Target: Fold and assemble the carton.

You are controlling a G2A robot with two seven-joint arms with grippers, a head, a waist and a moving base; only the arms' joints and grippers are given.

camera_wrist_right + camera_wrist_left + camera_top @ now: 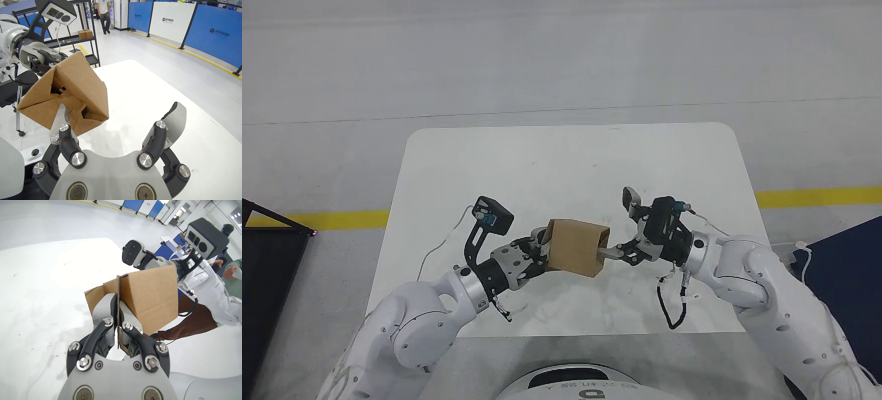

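A brown carton (577,246) hangs above the white table (542,170), near its front edge, between the two arms. My left gripper (539,250) is shut on one cardboard wall at the carton's open end (151,298), and its fingers (113,303) pinch the panel's edge. In the right wrist view the carton's other end (64,98) shows folded flaps that interlock with small gaps. My right gripper (121,111) is open. One of its fingers lies against those flaps, partly hidden behind the carton. The other finger (175,113) stands free over the table.
The table's far half and both sides are bare white surface. A black rack (262,270) stands on the floor off the table's left side. Shelving with a small brown box (86,34) stands beyond the table.
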